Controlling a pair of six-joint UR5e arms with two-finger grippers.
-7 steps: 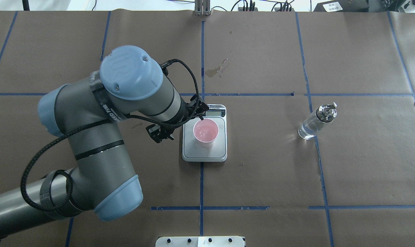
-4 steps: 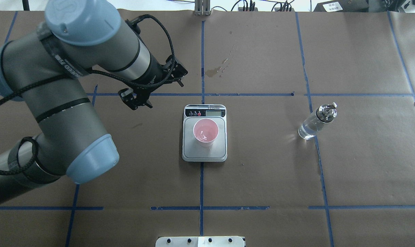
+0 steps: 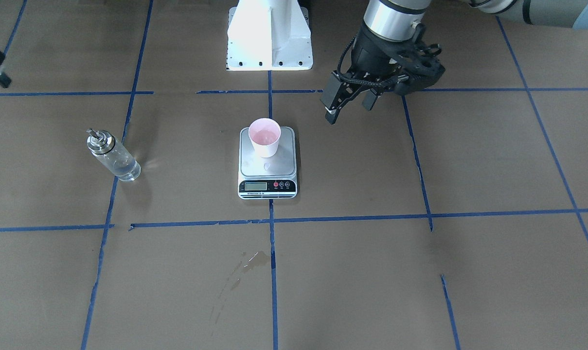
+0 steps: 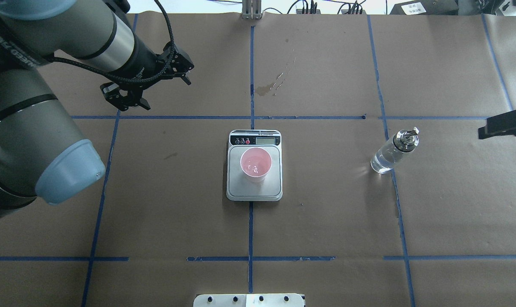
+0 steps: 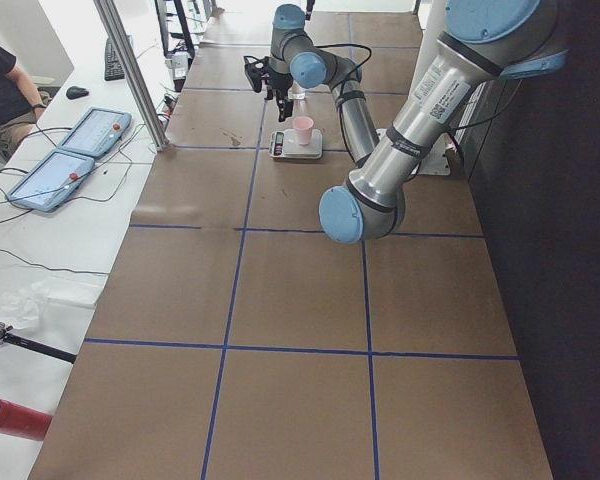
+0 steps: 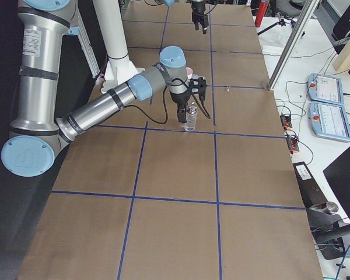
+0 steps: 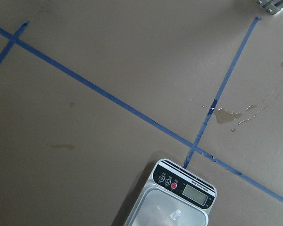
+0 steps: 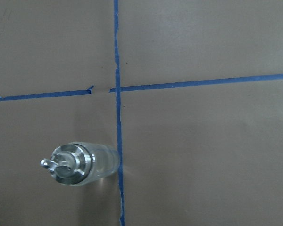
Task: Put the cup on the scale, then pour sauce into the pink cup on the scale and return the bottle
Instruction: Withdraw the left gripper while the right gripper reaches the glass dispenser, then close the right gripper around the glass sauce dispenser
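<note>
The pink cup (image 4: 255, 164) stands upright on the silver scale (image 4: 254, 189) at the table's middle, also in the front view: cup (image 3: 264, 137), scale (image 3: 267, 170). My left gripper (image 4: 157, 91) is open and empty, raised to the far left of the scale (image 3: 349, 111). The left wrist view shows only the scale's display end (image 7: 184, 186). The clear glass bottle (image 4: 390, 153) stands alone to the right (image 3: 113, 156), and shows from above in the right wrist view (image 8: 82, 164). One finger of my right gripper (image 4: 503, 123) reaches in at the right edge, apart from the bottle; the gripper looks open in the right side view (image 6: 189, 108).
A dried spill stain (image 4: 268, 88) lies on the brown paper beyond the scale. The white robot base plate (image 4: 249, 299) is at the near edge. Tablets (image 5: 70, 150) and a seated person (image 5: 0, 90) are past the far table edge.
My left gripper rose and drew back to the far left. The cup stays on the scale. My right gripper's finger has come in at the right edge.
</note>
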